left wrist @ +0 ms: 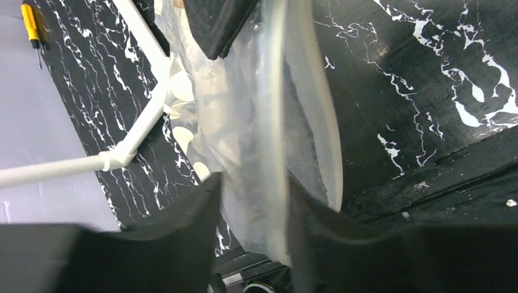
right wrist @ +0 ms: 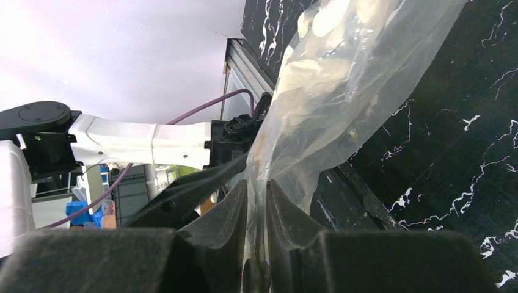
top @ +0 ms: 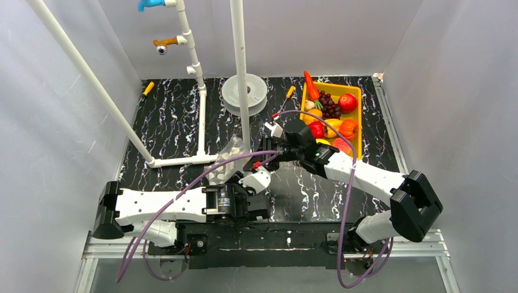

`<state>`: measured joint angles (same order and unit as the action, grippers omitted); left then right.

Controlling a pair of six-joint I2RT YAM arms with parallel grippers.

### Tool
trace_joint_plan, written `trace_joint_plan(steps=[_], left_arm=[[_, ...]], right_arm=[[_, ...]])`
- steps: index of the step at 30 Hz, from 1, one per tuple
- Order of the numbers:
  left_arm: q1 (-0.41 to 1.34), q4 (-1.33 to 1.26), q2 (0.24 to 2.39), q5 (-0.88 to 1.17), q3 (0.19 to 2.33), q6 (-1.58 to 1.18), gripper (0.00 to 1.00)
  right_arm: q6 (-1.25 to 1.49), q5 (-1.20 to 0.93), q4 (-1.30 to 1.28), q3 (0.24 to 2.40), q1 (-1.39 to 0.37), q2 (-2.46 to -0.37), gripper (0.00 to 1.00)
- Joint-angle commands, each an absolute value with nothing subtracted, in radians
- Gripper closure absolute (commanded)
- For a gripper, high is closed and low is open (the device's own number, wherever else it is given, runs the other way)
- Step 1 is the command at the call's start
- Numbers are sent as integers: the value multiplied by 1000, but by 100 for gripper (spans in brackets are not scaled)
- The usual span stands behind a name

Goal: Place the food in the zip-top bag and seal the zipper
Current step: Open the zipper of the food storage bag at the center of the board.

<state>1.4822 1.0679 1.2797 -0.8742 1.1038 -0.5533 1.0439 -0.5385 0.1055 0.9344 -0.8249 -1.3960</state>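
Note:
The clear polka-dot zip-top bag [top: 227, 160] is held up just left of centre above the black marble table. My right gripper [top: 265, 155] is shut on the bag's edge; in the right wrist view [right wrist: 256, 183] the plastic [right wrist: 342, 79] is pinched tight between the jaws. My left gripper [top: 251, 177] stands partly open with the bag [left wrist: 244, 122] between its jaws [left wrist: 253, 183]. The pale zipper strip [left wrist: 324, 122] runs along the bag's edge. The food sits in the yellow tray [top: 360, 116]: carrot [top: 311, 85], red pepper [top: 316, 129], round red fruit [top: 347, 102].
A white pipe frame [top: 201, 116] stands on the table's left half, with a tall pole [top: 239, 67] near the bag. A white round disc [top: 244, 91] lies at the back. Yellow-handled screwdrivers lie at the back left [top: 148, 88] and by the tray [top: 289, 93].

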Motion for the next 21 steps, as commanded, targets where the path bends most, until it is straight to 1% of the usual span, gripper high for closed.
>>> trace_joint_plan(steps=[1, 2, 4, 5, 6, 8, 10, 15, 16, 18, 21], left_arm=[[1486, 1108, 1256, -889, 1116, -589, 74], [1485, 1112, 1247, -880, 1119, -595, 77], [1485, 1114, 1224, -869, 1121, -611, 92], [1485, 1113, 1201, -863, 1115, -617, 96], [1485, 1110, 1189, -862, 1110, -626, 99], [1481, 1106, 1140, -855, 1102, -647, 100], [1472, 1127, 1101, -844, 1115, -675, 100], [1468, 1284, 1042, -867, 1179, -789, 100], [1466, 1317, 1034, -864, 1191, -802, 100], [1464, 1386, 1026, -856, 1221, -823, 100], [1463, 1492, 1009, -854, 1268, -860, 100]], right_arm=[[961, -535, 41, 1019, -840, -1406, 74], [938, -526, 9, 1034, -845, -1411, 72], [900, -504, -48, 1045, -854, -1409, 68], [888, -498, -52, 1039, -858, -1404, 63], [876, -494, -52, 1035, -860, -1400, 54], [853, -477, -70, 1035, -861, -1390, 39], [832, -467, -92, 1043, -862, -1376, 26], [789, -465, -46, 1023, -865, -1323, 5], [784, -470, -26, 1018, -865, -1312, 2], [778, -463, -10, 1027, -871, -1298, 2], [772, -393, -9, 1051, -901, -1270, 2]])
